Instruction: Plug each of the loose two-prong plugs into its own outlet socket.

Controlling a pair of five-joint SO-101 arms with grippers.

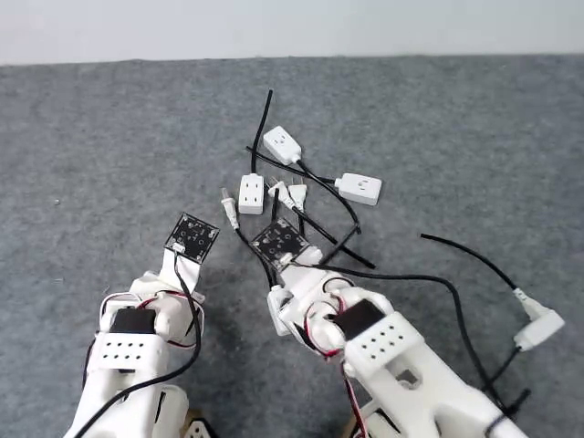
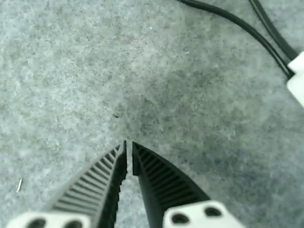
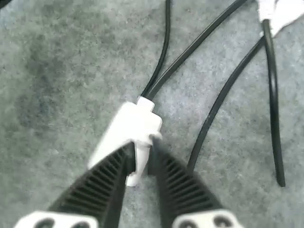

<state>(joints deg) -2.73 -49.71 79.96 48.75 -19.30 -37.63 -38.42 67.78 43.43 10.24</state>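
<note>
1. Two grippers, two states: your right gripper is clenched on a white socket, pinching only its near end. Your left gripper is closed on nothing, over bare carpet.
2. The socket's cable leads away from the gripper. Its slots are hidden, so you can't tell which way they face.
3. In the high view, from the right gripper, the nearest other socket lies at eleven o'clock, a second socket at twelve and a third socket near one.
4. Risks: so narrow a pinch may let the socket swivel, and the crossed cables may snag it. An unbraced socket will likely slide when pushed.
</note>
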